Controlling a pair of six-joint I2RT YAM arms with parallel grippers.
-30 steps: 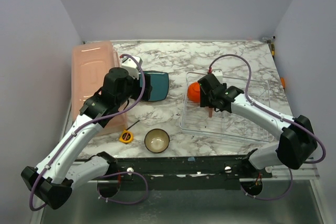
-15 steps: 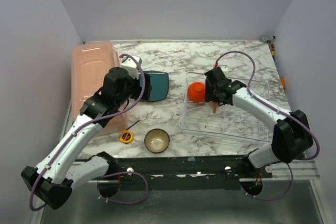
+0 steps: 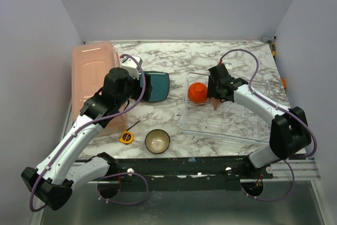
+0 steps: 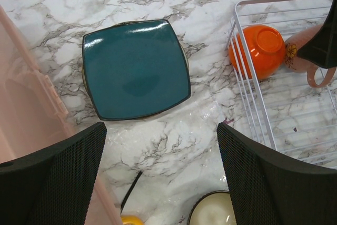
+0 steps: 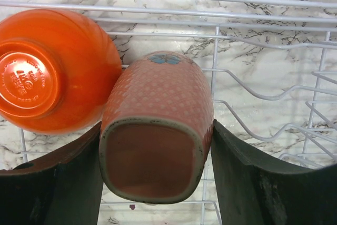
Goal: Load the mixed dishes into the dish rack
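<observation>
The tub (image 3: 92,77) sits along the left edge of the table (image 3: 174,59). The left gripper (image 4: 160,177) hangs just beside it, wide open with nothing in it. It is over the plate (image 4: 135,68), so I think it is waiting to pick that up next. The plate lies flat on the table between the tub and the rack (image 3: 253,125), so it is not loaded yet. Near the front edge lie the tape (image 3: 126,137) and the brown bowl (image 3: 157,141). The bowl sits open side up and is not in the rack either. The orange bowl (image 5: 50,69) is inside the rack at its left edge. It is tipped so its bottom shows, maybe so it leans on the wires and takes less room. Right beside it, maybe touching it, is the mug (image 5: 158,125). The right gripper (image 5: 158,172) is closed on the mug, with one finger on each side. I think it holds the mug tipped over like this so it can lay it next to the bowl. I cannot tell if the mug rests on the wires yet.
</observation>
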